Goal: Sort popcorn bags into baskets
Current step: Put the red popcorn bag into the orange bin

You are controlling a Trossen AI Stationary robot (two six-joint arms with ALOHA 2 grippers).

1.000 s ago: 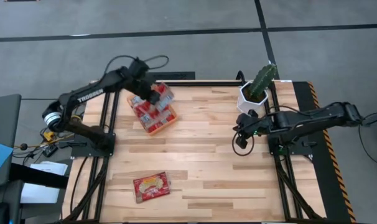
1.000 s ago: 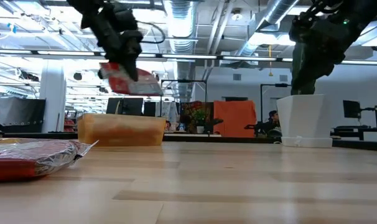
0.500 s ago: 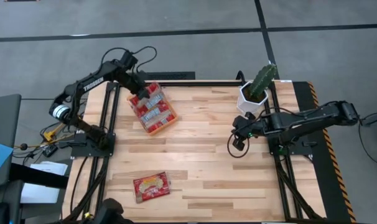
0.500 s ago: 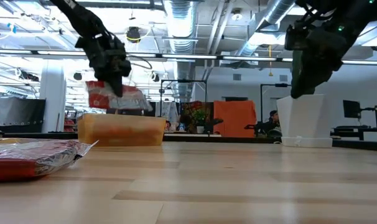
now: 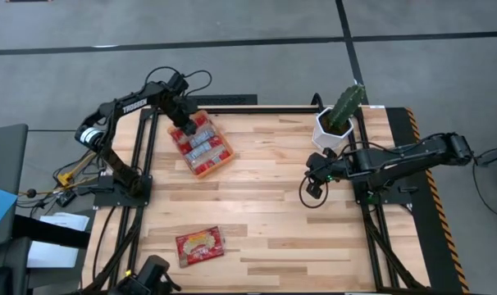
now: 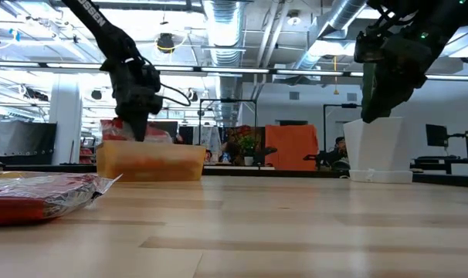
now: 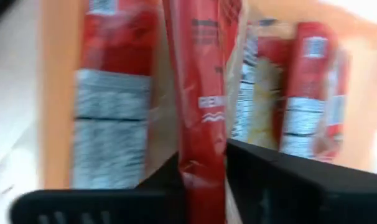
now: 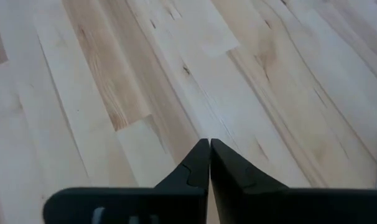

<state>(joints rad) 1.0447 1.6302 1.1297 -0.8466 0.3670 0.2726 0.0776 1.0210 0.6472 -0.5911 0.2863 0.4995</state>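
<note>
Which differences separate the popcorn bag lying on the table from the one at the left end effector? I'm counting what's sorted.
The table bag lies flat and alone on bare wood; the other bag stands on edge between the left end effector fingers, down in the orange basket among other bags. Both are red.

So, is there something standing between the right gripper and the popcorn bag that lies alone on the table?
Nothing visible does. The right gripper hangs above bare wood, and only open table lies between it and the loose popcorn bag at the front. The cactus pot stands behind the gripper, off that path.
</note>
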